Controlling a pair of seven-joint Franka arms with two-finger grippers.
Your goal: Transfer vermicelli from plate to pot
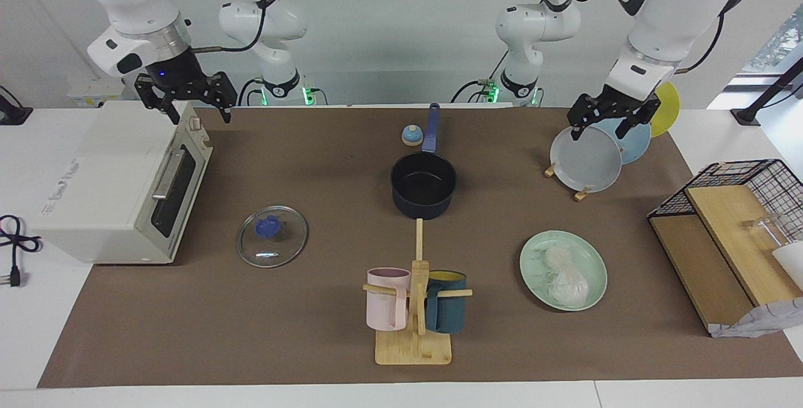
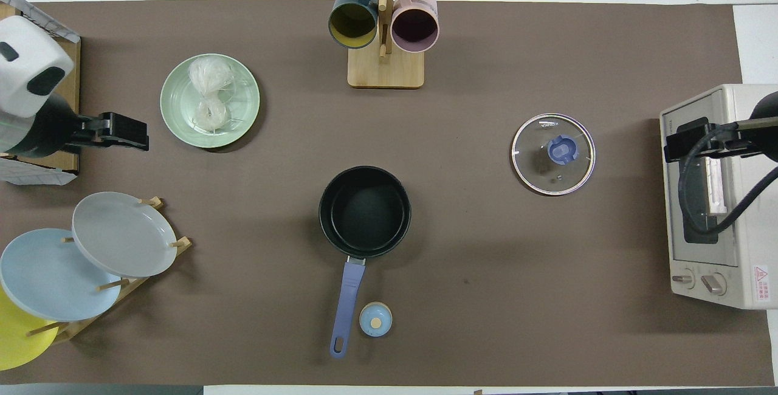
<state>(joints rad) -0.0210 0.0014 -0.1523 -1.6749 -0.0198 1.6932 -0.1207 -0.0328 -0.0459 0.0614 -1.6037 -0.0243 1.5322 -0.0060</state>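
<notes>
Both sets of jaws are hanging released with nothing in them: the left gripper is sitting up in the air over a bare spot between the bread bin and the mint-green plate at the left arm's end of the worktop, and the right gripper is floating above the toaster oven at the right arm's end. So honestly nothing is really happening with the task yet. The vermicelli is lying in a whitish lump on the mint-green plate, which is sitting toward the left arm's end and closer to the edge away from the robots. The pot is standing about mid-worktop, black inside looking bare, handle pointing back at the robots, with its glass lid already off and lying flat toward the right arm's end. My read: zero progress so far, the whole thing is left, meaning grab the bundle, carry it over, drop it in the pot. I'm guessing the left arm takes it since it's way closer.
</notes>
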